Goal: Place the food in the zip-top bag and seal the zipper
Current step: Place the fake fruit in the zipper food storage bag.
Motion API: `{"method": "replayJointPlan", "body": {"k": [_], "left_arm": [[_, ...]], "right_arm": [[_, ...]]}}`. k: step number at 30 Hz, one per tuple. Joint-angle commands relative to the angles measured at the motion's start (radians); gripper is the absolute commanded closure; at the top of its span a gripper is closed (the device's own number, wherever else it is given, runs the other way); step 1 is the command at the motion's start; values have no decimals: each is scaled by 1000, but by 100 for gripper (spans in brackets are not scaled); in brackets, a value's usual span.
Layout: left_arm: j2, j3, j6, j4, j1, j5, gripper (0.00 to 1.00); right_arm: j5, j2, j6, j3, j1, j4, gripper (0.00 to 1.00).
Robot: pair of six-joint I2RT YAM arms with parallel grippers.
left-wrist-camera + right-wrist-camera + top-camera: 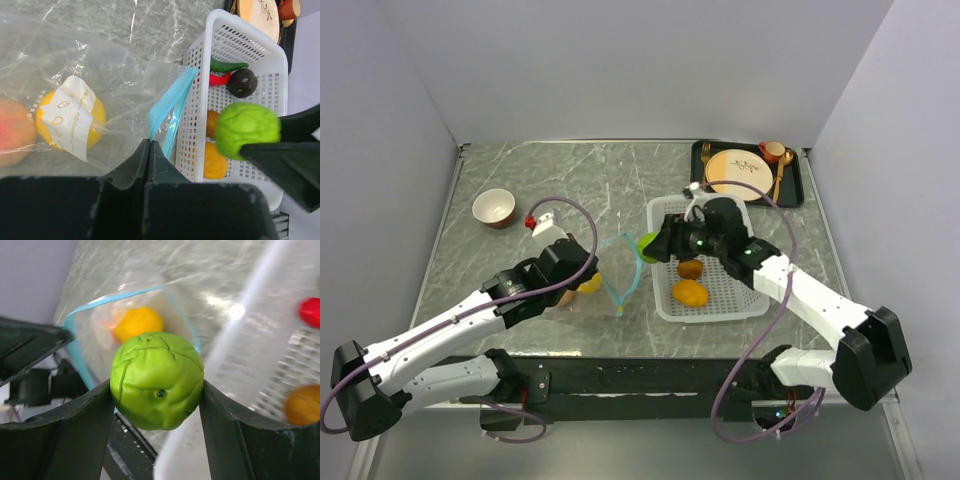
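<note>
The zip-top bag (610,283) lies left of the white basket, its mouth held open and facing the basket. My left gripper (590,268) is shut on the teal zipper (167,112) at the middle of the mouth's left lip. A yellow round (70,117) and a peach-pink round (12,132) lie inside the bag. My right gripper (650,245) is shut on a lime-green round (156,387) and holds it in the air between the basket's left wall and the bag's mouth. In the basket lie two orange rounds (691,293), a brown round (242,82), a red pepper (219,79) and a green pepper (227,65).
The white mesh basket (720,313) stands right of the bag. A white bowl (494,208) is at the back left. A black tray (796,192) at the back right carries a tan plate (733,172), a cup (773,151) and cutlery. Grey walls close in three sides.
</note>
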Motion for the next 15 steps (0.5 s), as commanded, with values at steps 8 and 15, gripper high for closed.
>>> {"method": "replayJointPlan", "body": {"k": [8, 15], "left_arm": [[-49, 6, 21, 73, -5, 30, 98], [-45, 23, 33, 50, -5, 27, 98]], "right_arm": [[-16, 205, -5, 109, 151, 90, 49], [-22, 271, -13, 160, 199, 96, 44]]}}
